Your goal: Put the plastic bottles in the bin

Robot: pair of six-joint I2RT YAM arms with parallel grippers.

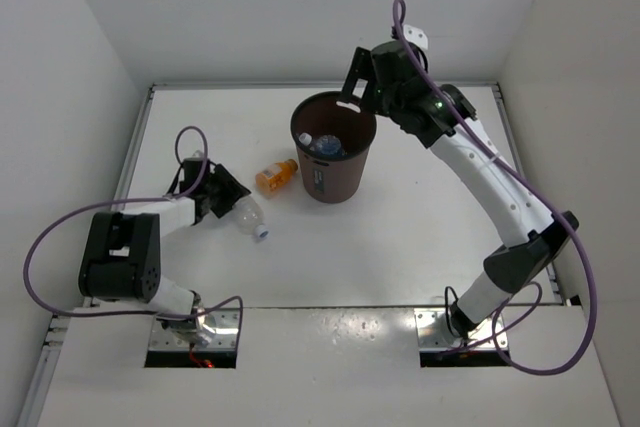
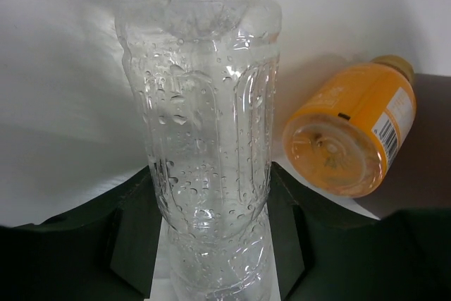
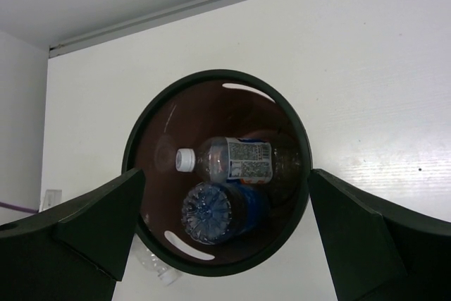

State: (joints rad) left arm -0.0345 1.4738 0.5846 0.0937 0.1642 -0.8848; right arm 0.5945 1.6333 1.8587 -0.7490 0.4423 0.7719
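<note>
Your left gripper (image 1: pixel 226 199), arm folded low over the table (image 1: pixel 400 242), clamps the clear bottle (image 2: pixel 204 146) beside the orange bottle (image 1: pixel 276 176); your right gripper (image 1: pixel 358 79) hangs spread above the bin (image 1: pixel 340 179), two bottles (image 3: pixel 232 161) inside.

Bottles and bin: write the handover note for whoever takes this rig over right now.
Grippers: the left gripper is shut on the plain clear bottle, low at the table. The right gripper is open and empty, above the bin.
Done: the blue-labelled bottle and the white-labelled bottle lie inside the bin.
Left: carry the plain clear bottle over and drop it in. Then fetch the orange bottle, which lies on the table just left of the bin.
</note>
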